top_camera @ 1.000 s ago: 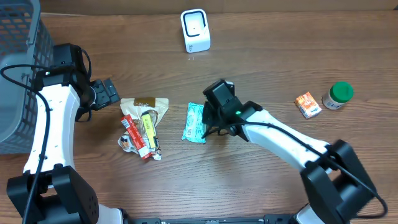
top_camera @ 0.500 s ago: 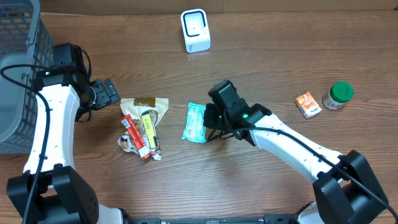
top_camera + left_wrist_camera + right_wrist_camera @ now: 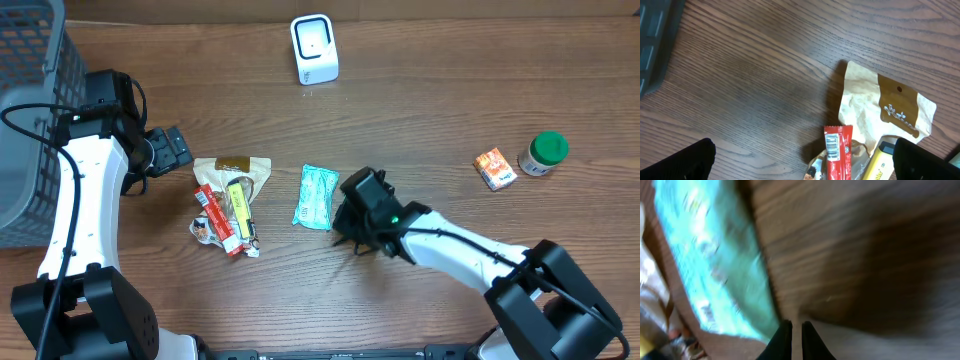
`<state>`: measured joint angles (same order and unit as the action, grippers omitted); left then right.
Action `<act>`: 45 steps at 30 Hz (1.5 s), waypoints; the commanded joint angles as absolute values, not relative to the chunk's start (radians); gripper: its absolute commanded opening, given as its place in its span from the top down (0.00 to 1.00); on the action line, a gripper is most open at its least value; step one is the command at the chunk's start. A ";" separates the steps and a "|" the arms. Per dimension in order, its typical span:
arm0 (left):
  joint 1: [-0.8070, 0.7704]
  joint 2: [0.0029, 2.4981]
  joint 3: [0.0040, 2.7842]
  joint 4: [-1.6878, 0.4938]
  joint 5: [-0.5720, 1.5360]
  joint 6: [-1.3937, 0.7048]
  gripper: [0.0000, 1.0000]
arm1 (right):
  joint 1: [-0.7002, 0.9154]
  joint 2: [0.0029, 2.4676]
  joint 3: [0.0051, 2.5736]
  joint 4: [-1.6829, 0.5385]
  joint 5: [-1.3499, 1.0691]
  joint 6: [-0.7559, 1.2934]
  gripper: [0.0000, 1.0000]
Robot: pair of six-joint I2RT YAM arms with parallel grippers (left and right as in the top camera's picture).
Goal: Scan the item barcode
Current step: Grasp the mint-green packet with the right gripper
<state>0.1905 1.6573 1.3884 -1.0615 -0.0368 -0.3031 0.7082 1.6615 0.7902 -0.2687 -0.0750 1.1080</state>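
Right claw [image 3: 792,339] has its two black fingers pressed almost together, empty, with the tips low just beside the edge of the flat teal plastic packet [image 3: 316,197]. I think it wants to catch that thin edge. The packet lies flat on the brown wooden table [image 3: 450,90], its long axis running far-to-near and slightly slanted, well apart from the white scanner [image 3: 314,48].
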 commanded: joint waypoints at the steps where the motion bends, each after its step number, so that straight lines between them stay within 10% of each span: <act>1: 0.189 1.654 1.407 -1.061 -0.033 -0.284 0.00 | 0.786 1.650 0.786 -0.207 -0.082 1.164 0.91; 16: 0.189 1.654 1.407 -1.061 -0.033 -0.284 0.00 | 0.818 1.626 0.922 -0.091 -0.125 0.794 0.77; 32: 0.189 1.654 1.407 -1.061 -0.033 -0.284 0.00 | 0.599 1.664 1.138 -0.360 -0.091 0.426 0.24; 45: 0.189 1.654 1.407 -1.061 -0.033 -0.284 0.00 | 0.601 1.822 1.138 -0.391 -0.091 0.391 0.24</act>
